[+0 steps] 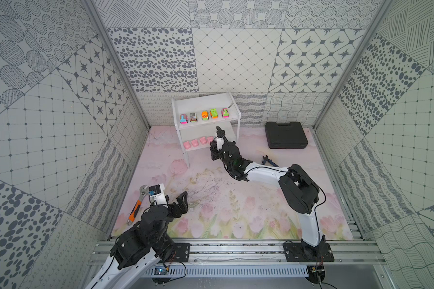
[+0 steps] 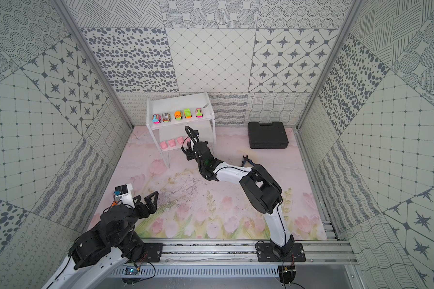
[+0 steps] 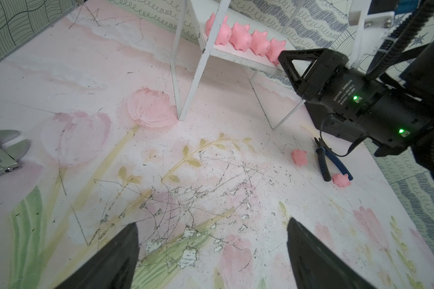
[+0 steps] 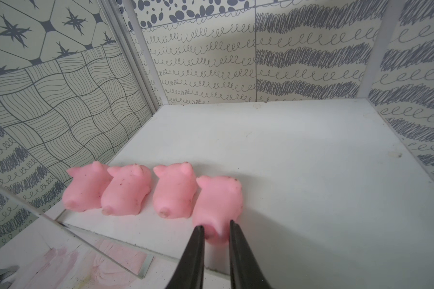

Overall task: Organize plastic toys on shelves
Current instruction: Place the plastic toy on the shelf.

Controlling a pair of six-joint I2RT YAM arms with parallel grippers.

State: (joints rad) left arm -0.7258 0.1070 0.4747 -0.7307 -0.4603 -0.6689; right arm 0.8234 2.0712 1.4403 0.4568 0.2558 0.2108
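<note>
I see the right gripper (image 4: 214, 225) pinching the rump of a pink pig (image 4: 218, 197) that sits on the lower board of the white rack (image 4: 286, 162), beside three more pigs (image 4: 128, 192). Five toy cars (image 1: 205, 115) line the top board. The left gripper (image 3: 211, 222) hangs spread wide, empty, over the mat (image 3: 211, 155).

Twin robot arms, the left arm (image 1: 135, 240) and the right arm (image 1: 298, 192), share one build: glossy white link shells between bulky black joint housings, each bolted by a black base plate (image 1: 308, 252) to a silver aluminium rail (image 1: 236, 250). The right arm's black wrist housing (image 3: 356, 100) bears white lettering and two green lights (image 3: 355, 97). A thin black cable (image 3: 342, 155) and a ribbed black hose (image 3: 398, 42) run alongside it. The jaws are black, triangular and open-framed.
</note>
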